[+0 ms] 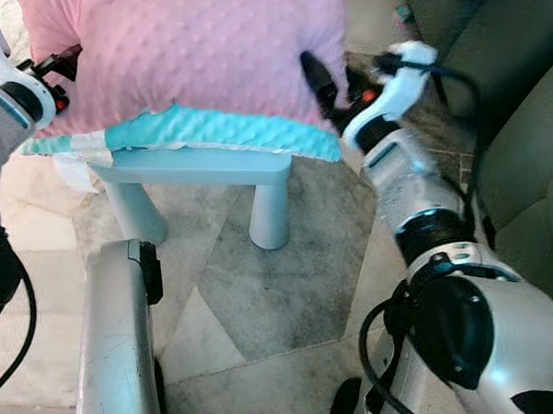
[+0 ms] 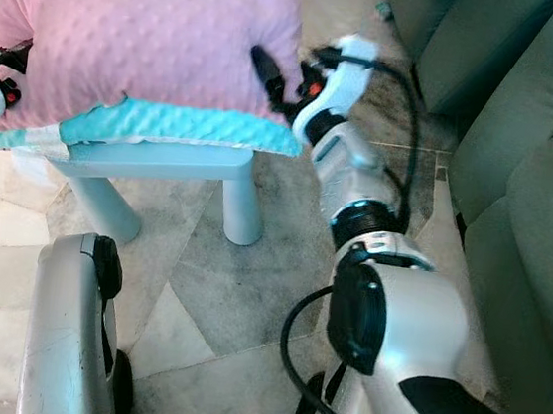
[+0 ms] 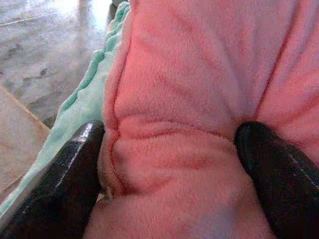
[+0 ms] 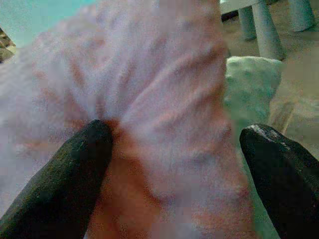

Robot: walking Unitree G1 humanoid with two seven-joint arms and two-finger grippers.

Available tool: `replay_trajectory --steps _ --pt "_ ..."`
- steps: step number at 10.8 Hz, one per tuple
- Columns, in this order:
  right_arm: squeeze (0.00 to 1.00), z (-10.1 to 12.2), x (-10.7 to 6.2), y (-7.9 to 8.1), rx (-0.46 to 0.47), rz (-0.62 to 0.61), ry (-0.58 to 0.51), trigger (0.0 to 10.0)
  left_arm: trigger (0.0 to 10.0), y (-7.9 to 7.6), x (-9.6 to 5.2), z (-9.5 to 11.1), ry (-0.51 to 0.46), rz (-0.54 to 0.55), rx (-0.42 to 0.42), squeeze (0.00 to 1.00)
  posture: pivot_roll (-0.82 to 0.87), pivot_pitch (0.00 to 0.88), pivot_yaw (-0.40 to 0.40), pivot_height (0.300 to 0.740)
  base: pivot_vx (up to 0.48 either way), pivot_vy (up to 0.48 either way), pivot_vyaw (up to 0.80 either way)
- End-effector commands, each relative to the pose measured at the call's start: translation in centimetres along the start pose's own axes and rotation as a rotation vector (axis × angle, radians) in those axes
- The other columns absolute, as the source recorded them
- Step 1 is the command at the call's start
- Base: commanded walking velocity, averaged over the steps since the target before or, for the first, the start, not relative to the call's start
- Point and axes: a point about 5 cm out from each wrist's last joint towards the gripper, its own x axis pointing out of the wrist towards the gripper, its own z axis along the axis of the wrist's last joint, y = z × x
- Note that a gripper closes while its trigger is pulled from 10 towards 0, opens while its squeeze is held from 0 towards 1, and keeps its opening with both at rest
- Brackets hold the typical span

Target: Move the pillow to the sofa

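Note:
A pink dotted pillow (image 1: 186,37) with a teal underside (image 1: 215,130) lies on a small light-blue table (image 1: 201,164). My left gripper (image 1: 58,67) holds its left edge; in the left wrist view the black fingers (image 3: 65,184) squeeze a bulge of pink fabric between them. At the pillow's right edge, my right gripper (image 1: 325,88) presses in, and one finger (image 4: 60,184) dents the plush pillow (image 4: 164,99) in the right wrist view. The grey-green sofa (image 1: 543,147) stands close on the right.
Pale marble floor (image 1: 277,287) spreads under the table and around its legs. A crumpled white thing (image 1: 75,174) lies by the table's left leg. My own silver leg (image 1: 115,349) fills the near foreground. The sofa's front (image 2: 511,254) runs along my right side.

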Motion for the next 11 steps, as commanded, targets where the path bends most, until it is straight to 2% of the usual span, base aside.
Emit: replay_trajectory --steps 1,2,3,6,11 --pt "0.0 -0.2 0.4 0.7 0.007 0.006 0.02 10.0 10.0 1.5 -0.4 -1.6 0.09 0.036 0.03 0.0 0.12 0.357 -0.011 0.303 0.0 0.0 0.0" --pt "0.0 -0.4 0.6 1.0 0.017 0.012 0.026 10.0 10.0 1.7 -0.6 -1.8 0.101 0.028 0.032 0.0 0.11 0.356 -0.011 0.303 0.0 0.0 0.0" --pt "0.0 -0.4 0.9 1.8 0.082 0.06 0.012 0.0 0.0 1.3 -0.5 -2.5 0.124 -0.03 0.01 0.0 0.11 0.352 -0.015 0.303 0.0 0.0 0.0" --pt "0.0 -0.7 0.7 1.8 0.053 0.101 0.026 0.0 0.0 0.6 -0.2 -3.5 0.162 -0.073 0.024 0.0 0.1 0.337 -0.021 0.303 0.0 0.0 0.0" --pt "0.0 -2.3 -0.9 0.2 0.041 0.118 0.07 0.0 0.0 0.9 -0.4 -4.2 0.161 -0.085 -0.025 0.0 0.08 0.347 -0.025 0.303 0.0 0.0 0.0"
